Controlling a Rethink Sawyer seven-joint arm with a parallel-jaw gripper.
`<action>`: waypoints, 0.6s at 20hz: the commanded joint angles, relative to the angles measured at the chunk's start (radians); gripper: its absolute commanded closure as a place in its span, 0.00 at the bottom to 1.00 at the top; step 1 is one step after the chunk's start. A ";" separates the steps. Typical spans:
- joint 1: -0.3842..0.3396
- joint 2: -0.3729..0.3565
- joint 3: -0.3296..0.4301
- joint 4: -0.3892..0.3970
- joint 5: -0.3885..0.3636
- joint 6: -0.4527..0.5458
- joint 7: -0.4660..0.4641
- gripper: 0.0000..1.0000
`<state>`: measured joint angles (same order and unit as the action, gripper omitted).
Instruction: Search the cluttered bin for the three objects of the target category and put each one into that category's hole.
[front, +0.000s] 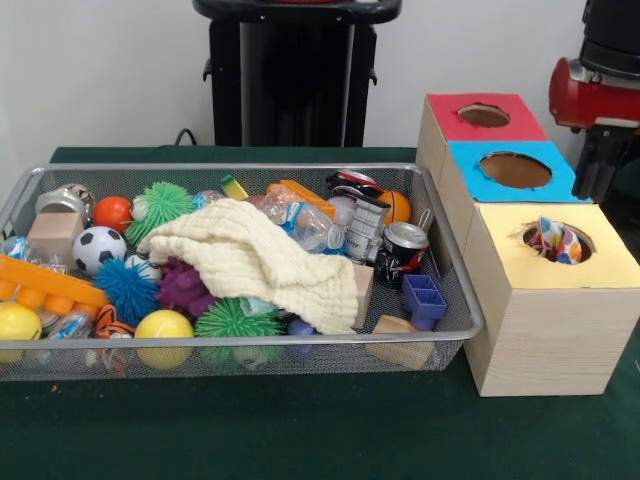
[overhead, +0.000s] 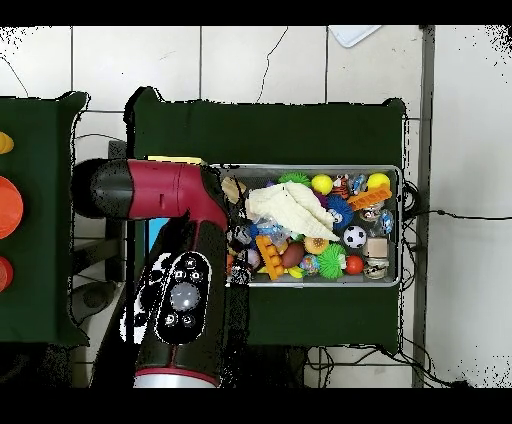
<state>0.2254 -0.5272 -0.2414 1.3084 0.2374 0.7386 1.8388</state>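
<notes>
The wire mesh bin is full of clutter; it also shows in the overhead view. One white fabric piece with coloured dots sits in the hole of the yellow-topped box. A small dotted bit shows at the bin's front left, too hidden to identify. A cream cloth covers the bin's middle and hides what lies under it. My gripper hangs at the right, beside the blue-topped box. In the overhead view my arm covers the boxes and the gripper.
A red-topped box stands behind the blue one. The bin holds spiky rubber balls, a soccer ball, yellow balls, cans, an orange brick and a blue block. The pedestal stands behind.
</notes>
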 joint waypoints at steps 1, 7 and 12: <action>-0.052 0.018 0.044 -0.013 -0.049 0.081 0.072 1.00; -0.074 0.033 0.057 -0.030 -0.076 0.053 0.044 1.00; -0.082 0.042 0.069 -0.022 -0.092 0.008 0.056 1.00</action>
<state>0.1770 -0.5284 -0.2414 1.2714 0.1908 0.7388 1.8388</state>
